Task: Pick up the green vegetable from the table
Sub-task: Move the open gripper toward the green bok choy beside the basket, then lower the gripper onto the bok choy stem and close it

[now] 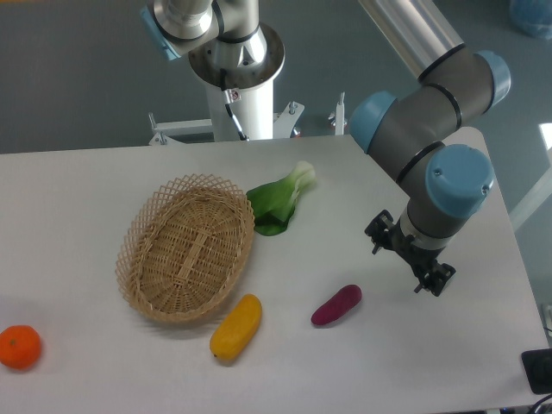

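Note:
The green vegetable lies flat on the table, its dark leaves against the right rim of the wicker basket and its pale stem base pointing to the back right. My gripper hangs over the right side of the table, well to the right of the vegetable and a bit nearer the front. It points down under the blue wrist. Its black fingers stick out on either side, spread apart, with nothing between them.
An oval wicker basket sits left of the vegetable. A yellow oblong fruit and a purple oblong vegetable lie near the front. An orange rests at the front left. The arm's base column stands behind the table.

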You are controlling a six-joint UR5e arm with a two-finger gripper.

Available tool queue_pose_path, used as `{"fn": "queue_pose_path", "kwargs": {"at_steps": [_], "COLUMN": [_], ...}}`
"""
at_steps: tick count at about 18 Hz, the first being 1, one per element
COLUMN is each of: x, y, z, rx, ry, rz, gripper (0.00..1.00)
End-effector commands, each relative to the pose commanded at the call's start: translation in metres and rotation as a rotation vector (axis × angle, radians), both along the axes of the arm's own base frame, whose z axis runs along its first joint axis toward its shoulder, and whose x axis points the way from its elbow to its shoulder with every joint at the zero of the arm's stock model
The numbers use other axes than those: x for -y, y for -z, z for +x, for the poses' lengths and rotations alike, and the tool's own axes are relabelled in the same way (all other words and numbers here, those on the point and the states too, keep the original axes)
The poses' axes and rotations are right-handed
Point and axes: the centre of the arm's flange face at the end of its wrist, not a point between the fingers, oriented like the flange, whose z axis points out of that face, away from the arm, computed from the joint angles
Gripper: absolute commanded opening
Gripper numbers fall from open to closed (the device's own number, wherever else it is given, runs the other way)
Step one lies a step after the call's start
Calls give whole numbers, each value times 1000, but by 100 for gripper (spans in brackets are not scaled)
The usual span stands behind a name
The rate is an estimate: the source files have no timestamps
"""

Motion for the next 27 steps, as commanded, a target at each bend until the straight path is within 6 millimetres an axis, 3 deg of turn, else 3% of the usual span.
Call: {"fn": "queue_pose_path", "kwargs": {"at_steps": [4, 7, 10, 14, 18, 22, 27], "x": [19, 47, 74, 89, 107, 115, 122], "y": [16, 40, 51, 38, 45, 43, 56], "z": [36, 80, 105, 125, 156, 173, 191], "rx": [42, 45, 39, 32, 52, 50, 70], "ry": [3, 11, -7, -22, -28, -97, -158], "rz": [-25, -29, -34, -37, -45, -49, -71], "gripper": [100, 100, 100, 100, 100, 100, 100]}}
